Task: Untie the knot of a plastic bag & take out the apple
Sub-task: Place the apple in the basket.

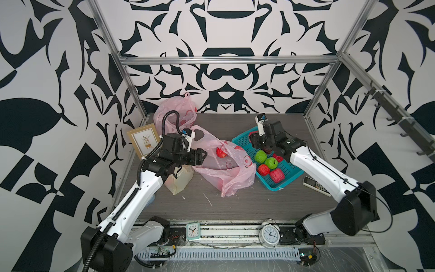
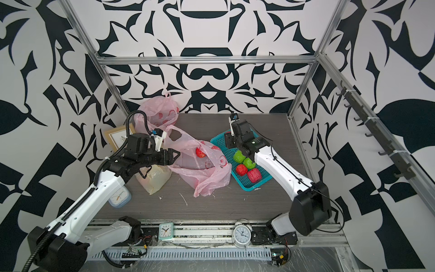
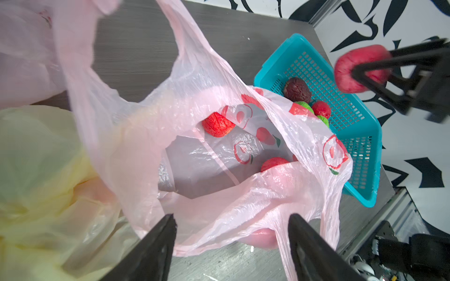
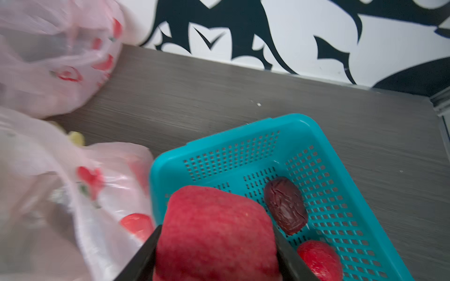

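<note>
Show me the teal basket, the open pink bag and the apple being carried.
teal basket (image 4: 231, 136): right wrist view, its rim.
open pink bag (image 1: 237, 180): a top view, its crumpled near side.
carried apple (image 4: 214, 231): right wrist view, middle of its face.

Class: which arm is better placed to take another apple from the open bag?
Left: left gripper open at the mouth of the open bag; right gripper holds an apple over the basket.
</note>
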Robot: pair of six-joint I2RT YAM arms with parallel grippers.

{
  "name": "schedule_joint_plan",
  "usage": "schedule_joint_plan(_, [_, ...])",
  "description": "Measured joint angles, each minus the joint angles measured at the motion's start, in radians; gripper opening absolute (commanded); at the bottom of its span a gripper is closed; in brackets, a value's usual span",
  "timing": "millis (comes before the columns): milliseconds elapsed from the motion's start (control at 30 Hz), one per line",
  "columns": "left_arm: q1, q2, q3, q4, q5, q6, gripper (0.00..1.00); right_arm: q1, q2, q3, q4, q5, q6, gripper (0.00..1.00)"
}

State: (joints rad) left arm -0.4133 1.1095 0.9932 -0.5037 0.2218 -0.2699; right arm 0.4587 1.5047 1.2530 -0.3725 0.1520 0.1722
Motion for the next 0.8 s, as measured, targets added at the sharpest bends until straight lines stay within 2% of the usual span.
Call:
schedule_joint_plan(233, [-0.094,0.087,0.045,-0.01,-0.039,-0.003,0.77,-0.063,0.221,0.09,-0.005,0.013,-0.019,0.57])
schedule_joint_plan(500, [-0.175,0.247,0.061,0.026,-0.097,-0.022,0.73,-0.091,0.382,0.173,-0.01,-0.021,-0.018,0.58])
schedule_joint_plan(633, [-0.176,0.251,0.061,0.06,-0.147,-0.017,0.75,-0.098,0.431,0.187,-0.02,-0.032,-0.021,0.75])
schedule_joint_plan(800, [-0.176,0.23,0.058,0.134,-0.229,0.047,0.76,-0.1,0.431,0.188,-0.036,-0.061,-0.025,0.81])
